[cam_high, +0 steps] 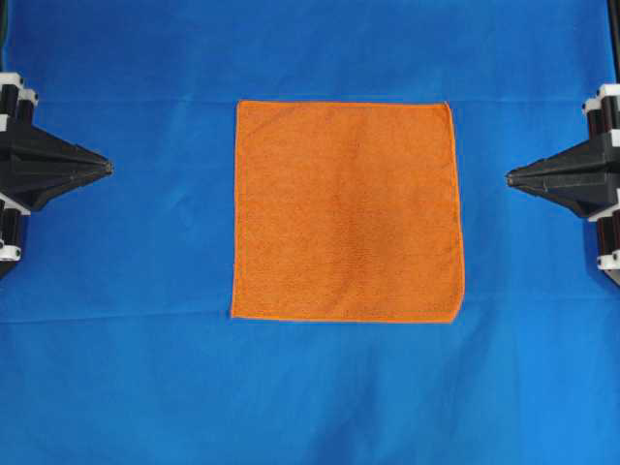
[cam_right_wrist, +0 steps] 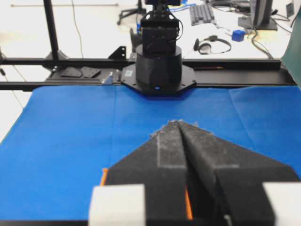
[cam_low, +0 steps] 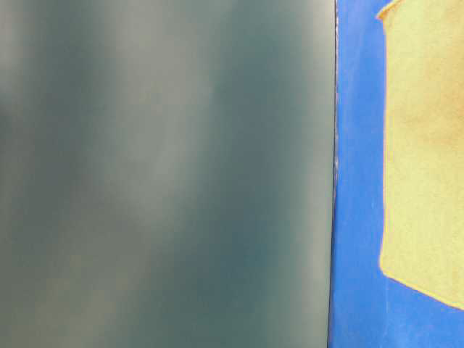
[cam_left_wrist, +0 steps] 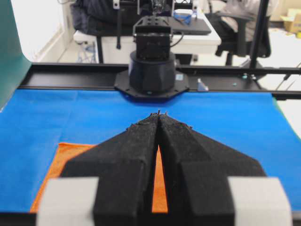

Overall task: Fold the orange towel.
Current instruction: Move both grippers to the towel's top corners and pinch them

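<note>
Overhead: I've got left fingers [cam_high: 108, 167] and right fingers [cam_high: 511, 177] pinched closed, empty, level, parked well clear either side. Orange towel [cam_high: 347, 211] flat, unfolded, mid blue cloth [cam_high: 126, 368] on bench. Table-level: mostly blocked, towel edge visible. Wrists: tips together, towel below.

The orange towel [cam_high: 347, 211] was seen as nubby, matt terry cloth with a thin stitched hem. A smooth, matt blue cloth [cam_high: 136, 368] (faintly creased) was spread beneath it. The left gripper [cam_left_wrist: 159, 114] had hard black plastic fingers, as did the right gripper [cam_right_wrist: 178, 122].
</note>
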Robot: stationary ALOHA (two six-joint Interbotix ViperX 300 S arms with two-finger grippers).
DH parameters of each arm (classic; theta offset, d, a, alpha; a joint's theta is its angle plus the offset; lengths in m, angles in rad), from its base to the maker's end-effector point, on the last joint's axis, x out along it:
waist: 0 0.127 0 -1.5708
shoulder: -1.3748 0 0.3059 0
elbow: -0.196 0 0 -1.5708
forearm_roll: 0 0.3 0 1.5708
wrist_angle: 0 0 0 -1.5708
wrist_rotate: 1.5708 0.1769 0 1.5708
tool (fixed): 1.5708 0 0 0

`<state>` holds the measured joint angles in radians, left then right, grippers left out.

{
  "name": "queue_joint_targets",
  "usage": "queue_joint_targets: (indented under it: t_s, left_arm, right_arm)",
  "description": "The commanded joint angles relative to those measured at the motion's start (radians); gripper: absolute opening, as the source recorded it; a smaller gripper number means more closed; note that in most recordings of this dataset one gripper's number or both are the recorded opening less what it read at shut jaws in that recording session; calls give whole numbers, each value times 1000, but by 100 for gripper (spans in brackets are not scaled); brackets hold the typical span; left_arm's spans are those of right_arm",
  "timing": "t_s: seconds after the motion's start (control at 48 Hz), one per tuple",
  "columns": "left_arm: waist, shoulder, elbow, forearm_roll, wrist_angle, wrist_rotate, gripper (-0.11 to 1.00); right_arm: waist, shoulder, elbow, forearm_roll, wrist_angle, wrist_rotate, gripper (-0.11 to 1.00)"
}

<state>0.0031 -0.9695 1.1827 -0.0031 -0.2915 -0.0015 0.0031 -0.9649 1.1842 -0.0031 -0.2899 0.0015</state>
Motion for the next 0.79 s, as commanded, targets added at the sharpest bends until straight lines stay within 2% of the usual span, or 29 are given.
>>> queue_joint_targets:
  t_s: [0.0, 0.083, 0.292, 0.563, 0.626, 0.667, 0.771]
  left_arm:
    - [9, 38, -26, -29, -12, -6, 0]
    - [32, 66, -28, -32, -21, -8, 0]
    - [146, 187, -32, -35, -57, -15, 0]
    - [262, 460, -98, -35, -81, -17, 3]
    - [293, 541, -117, -37, -83, -17, 13]
    - [311, 588, -126, -35, -84, -18, 24]
    - [345, 690, -156, -35, -101, -18, 55]
  right_arm:
    - [-12, 14, -29, 8, -2, 8, 0]
    - [-29, 18, -37, 8, 48, 12, 0]
    - [-137, 55, -54, 18, 178, 52, 0]
    - [-325, 187, -41, 18, 219, 83, 1]
    - [-367, 244, -41, 18, 218, 87, 2]
    - [-388, 281, -43, 18, 219, 87, 4]
    - [-440, 388, -54, 18, 219, 87, 33]
